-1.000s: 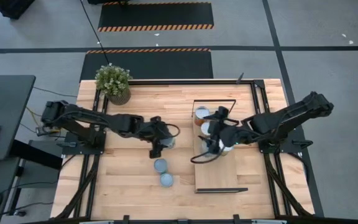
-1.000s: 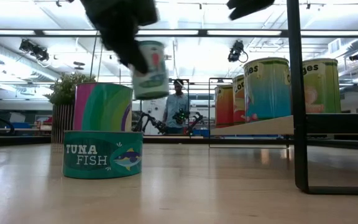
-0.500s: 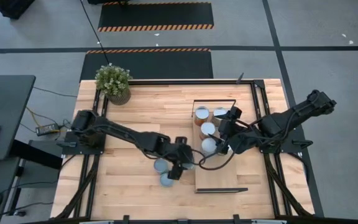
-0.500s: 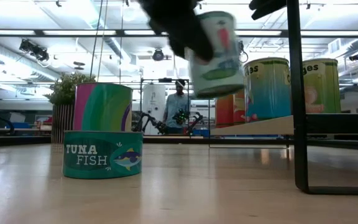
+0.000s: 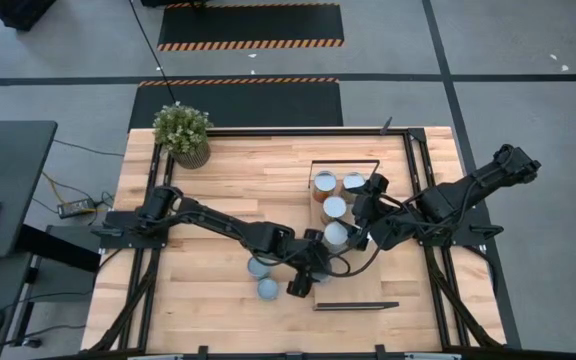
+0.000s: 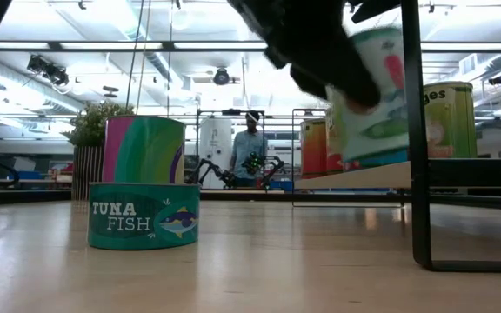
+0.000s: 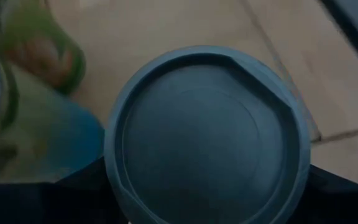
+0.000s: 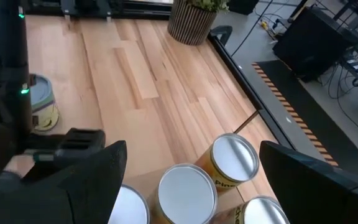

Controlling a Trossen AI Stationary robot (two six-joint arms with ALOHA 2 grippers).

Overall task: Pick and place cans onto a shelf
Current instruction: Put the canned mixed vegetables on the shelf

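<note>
Cans first: your left gripper [image 5: 301, 280] is clamped around a small tin can with a pale blue-grey top and a green-and-white label [image 6: 368, 96], carrying it above the shelf's left edge. From the left wrist camera you see that can's round grey lid [image 7: 207, 140] filling the space between the dark fingers [image 7: 73, 186], which press against its sides.

You have four silver-topped cans [image 5: 335, 208] standing in a cluster at the far end of the long light-wood shelf with a thin black frame [image 5: 353, 285], touching or nearly touching one another; two carry orange labels, as the right wrist camera shows [image 8: 232, 158]. The near end of the shelf board is bare.

Your right gripper [image 5: 363, 215] hovers over that cluster with its fingers [image 8: 98, 168] spread wide and holding nothing.

You also have two cans left on the tabletop near its front edge, left of the shelf: a low teal tuna fish can [image 6: 143, 215] and a taller pink-and-green one [image 6: 143, 149] behind it.

A potted green plant in a ribbed pot [image 5: 184, 133] sits at the tabletop's far left corner. A person [image 6: 249, 143] stands in the room beyond the table.
</note>
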